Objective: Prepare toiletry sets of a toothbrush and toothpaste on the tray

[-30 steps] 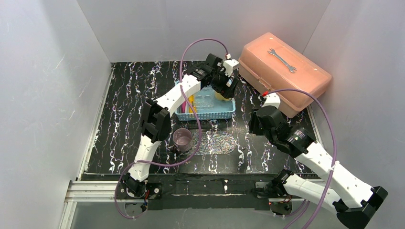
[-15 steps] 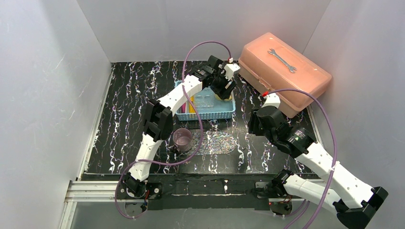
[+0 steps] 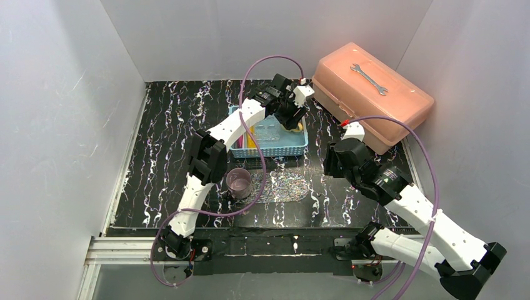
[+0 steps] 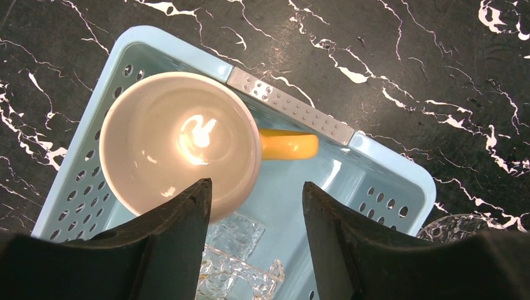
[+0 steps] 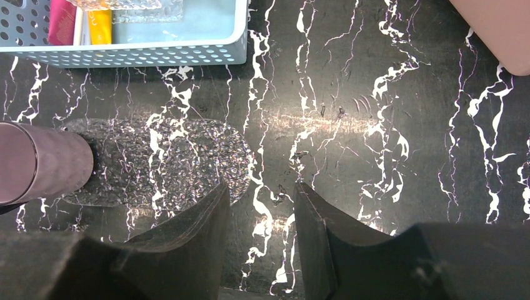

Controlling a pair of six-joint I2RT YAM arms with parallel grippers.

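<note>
The glittery clear tray (image 3: 284,186) (image 5: 162,159) lies flat on the table in front of the light-blue basket (image 3: 270,150), with a purple cup on its left end. A pink tube (image 5: 62,22) and a yellow tube (image 5: 100,25) lie in the basket's left end, a thin pale toothbrush (image 5: 80,28) between them. My left gripper (image 4: 253,194) (image 3: 292,122) hangs over the basket's right end, open. One of its fingers (image 4: 187,212) is over the yellow cup (image 4: 180,140), the other outside the rim. My right gripper (image 5: 257,187) is open above bare table, just right of the tray.
A purple cup (image 3: 239,182) (image 5: 37,162) stands at the tray's left edge. A crinkled clear plastic piece (image 4: 240,262) lies in the basket beside the yellow cup. A salmon toolbox (image 3: 372,100) with a wrench (image 3: 369,79) on top sits at the far right.
My left gripper has shifted slightly lower over the yellow cup and its jaws have narrowed. The right arm has barely moved.
</note>
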